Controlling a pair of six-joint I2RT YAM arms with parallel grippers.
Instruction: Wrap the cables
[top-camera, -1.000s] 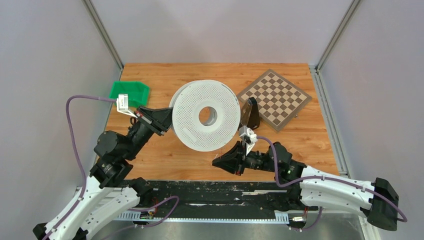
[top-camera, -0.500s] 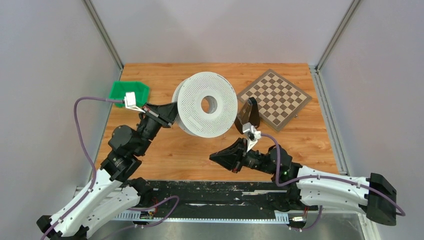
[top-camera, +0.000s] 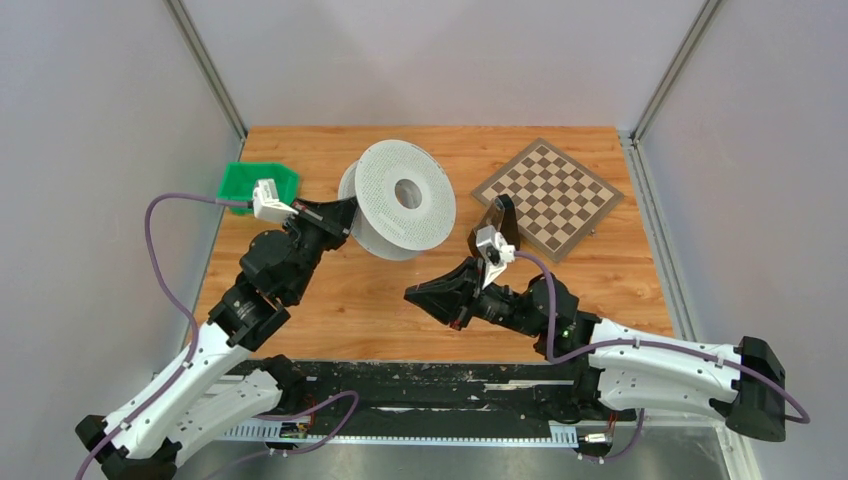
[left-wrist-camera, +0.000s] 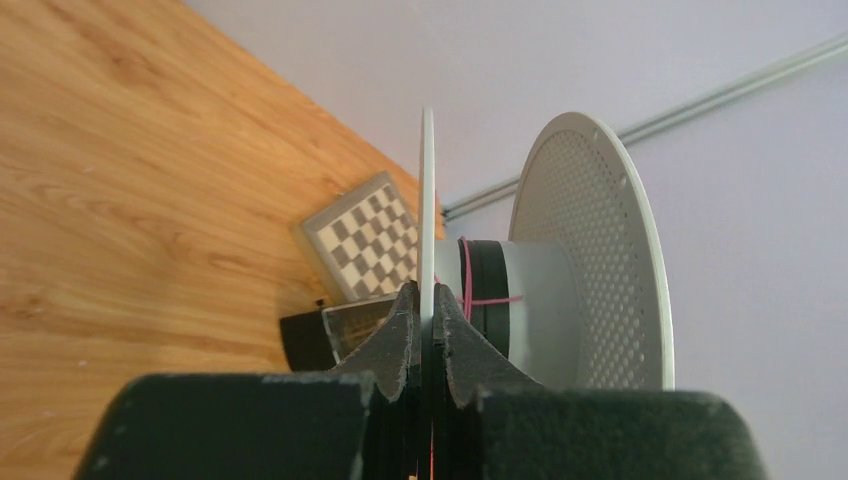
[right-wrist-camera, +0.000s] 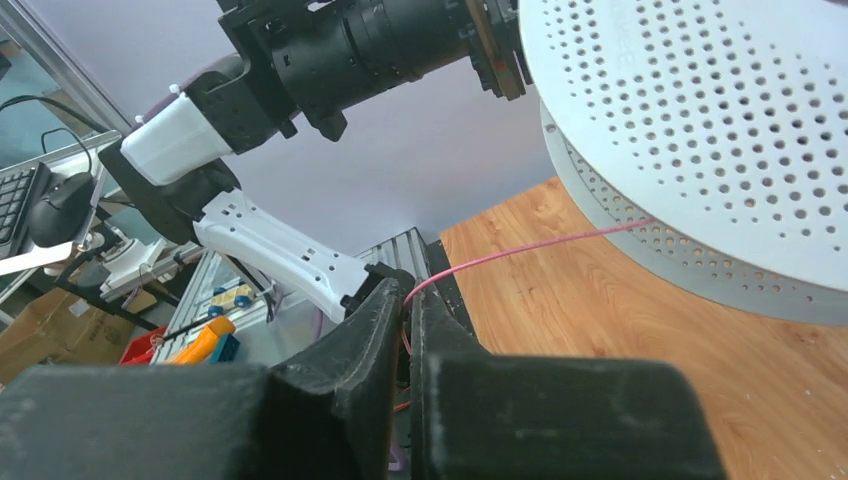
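My L tool (top-camera: 345, 212) is clamped narrow on the rim of one flange of the spool (top-camera: 425, 225). In the L wrist view that thin edge stands straight up betw. my fingers (left-wrist-camera: 400, 330). My R tool (top-camera: 412, 296) is pinched tight on the cable (right-wrist-camera: 520, 250). In the R wrist view the cable leaves the tips twd 2 o'clock, taut, and goes in betw. the two flanges. A few turns of it lie on the hub (left-wrist-camera: 540, 300).

Room, from the top view: open worktop (top-camera: 620, 290) at 6 o'clock of the spool, betw. both tools. A black block (top-camera: 503, 228) sits near the flange at 4 o'clock. The chessboard (top-camera: 548, 197) is at 3 o'clock, apart. The green bin (top-camera: 260, 181) is at 9 o'clock, just beyond my L wrist. Grey walls close in on three sides.

Spool: pale plastic, round flanges dotted w/ small holes, wide centre bore, tilted. Cable: thread-thin, pinkish-red, smooth. Worktop: wood grain. Chessboard: square, brown/cream checks, set cornerwise. Bin: glossy plastic.
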